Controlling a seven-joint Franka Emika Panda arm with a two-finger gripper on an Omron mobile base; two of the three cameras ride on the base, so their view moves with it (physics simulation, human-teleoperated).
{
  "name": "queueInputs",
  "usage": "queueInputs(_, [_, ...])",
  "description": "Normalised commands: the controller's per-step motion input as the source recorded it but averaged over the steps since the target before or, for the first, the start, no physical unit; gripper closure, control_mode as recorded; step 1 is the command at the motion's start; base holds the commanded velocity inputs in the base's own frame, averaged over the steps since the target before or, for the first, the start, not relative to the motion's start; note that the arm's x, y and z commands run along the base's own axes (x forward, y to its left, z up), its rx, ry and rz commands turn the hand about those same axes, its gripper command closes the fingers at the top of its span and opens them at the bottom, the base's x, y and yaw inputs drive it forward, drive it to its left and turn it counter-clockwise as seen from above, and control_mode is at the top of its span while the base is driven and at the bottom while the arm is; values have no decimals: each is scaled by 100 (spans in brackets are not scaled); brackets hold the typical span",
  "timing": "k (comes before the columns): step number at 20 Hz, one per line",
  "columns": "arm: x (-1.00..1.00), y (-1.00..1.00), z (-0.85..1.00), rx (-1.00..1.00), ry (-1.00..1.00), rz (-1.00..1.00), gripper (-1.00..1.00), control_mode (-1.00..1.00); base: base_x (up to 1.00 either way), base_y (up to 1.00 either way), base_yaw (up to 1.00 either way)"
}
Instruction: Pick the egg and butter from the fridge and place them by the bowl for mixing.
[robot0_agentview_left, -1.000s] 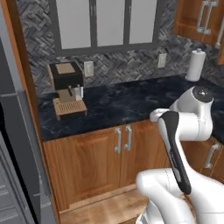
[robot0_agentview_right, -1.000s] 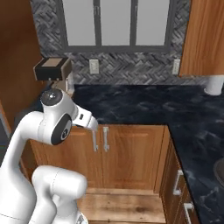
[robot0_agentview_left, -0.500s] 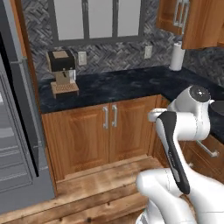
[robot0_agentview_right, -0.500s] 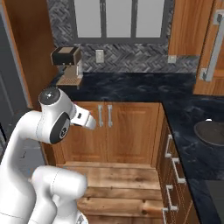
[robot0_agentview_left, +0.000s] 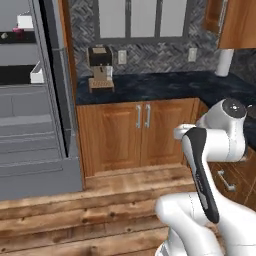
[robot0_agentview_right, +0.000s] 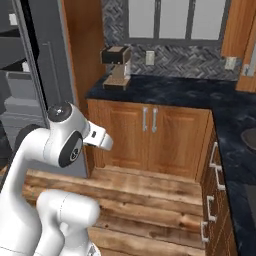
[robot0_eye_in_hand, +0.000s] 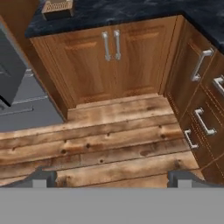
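The fridge (robot0_agentview_left: 30, 125) stands open at the far left, showing black shelves, a white door bin and grey drawers; its grey front also appears in the right base view (robot0_agentview_right: 42, 65). Small items sit on its top shelf (robot0_agentview_left: 17, 31), too small to tell whether the egg or the butter is among them. A dark round shape (robot0_agentview_right: 249, 138) on the counter is cut off by the right edge; I cannot tell if it is the bowl. My gripper (robot0_eye_in_hand: 112, 178) hangs open and empty above the wooden floor, facing the base cabinets, well away from the fridge.
A dark stone counter (robot0_agentview_left: 165, 85) over wooden cabinets (robot0_agentview_left: 142, 130) runs right of the fridge and turns a corner. A coffee machine (robot0_agentview_left: 100, 67) stands on it near the fridge, a paper towel roll (robot0_agentview_left: 226, 62) farther right. Plank floor (robot0_eye_in_hand: 113, 144) lies open in front.
The whole scene has slid to the right as the base moved, and the open fridge has come into view at the left. The arm holds the same pose, with the gripper open throughout.
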Motion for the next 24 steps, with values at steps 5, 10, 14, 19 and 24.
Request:
queueInputs(5, [0,0,0,0,0,0,-100,100,-13,19,95])
queueInputs(10, [0,0,0,0,0,0,-100,100,20,18,64])
queueInputs(14, [0,0,0,0,0,0,-100,100,66,34,13])
queueInputs(19, [0,0,0,0,0,0,-100,100,62,52,-1])
queueInputs(24, [0,0,0,0,0,0,-100,100,65,52,-20])
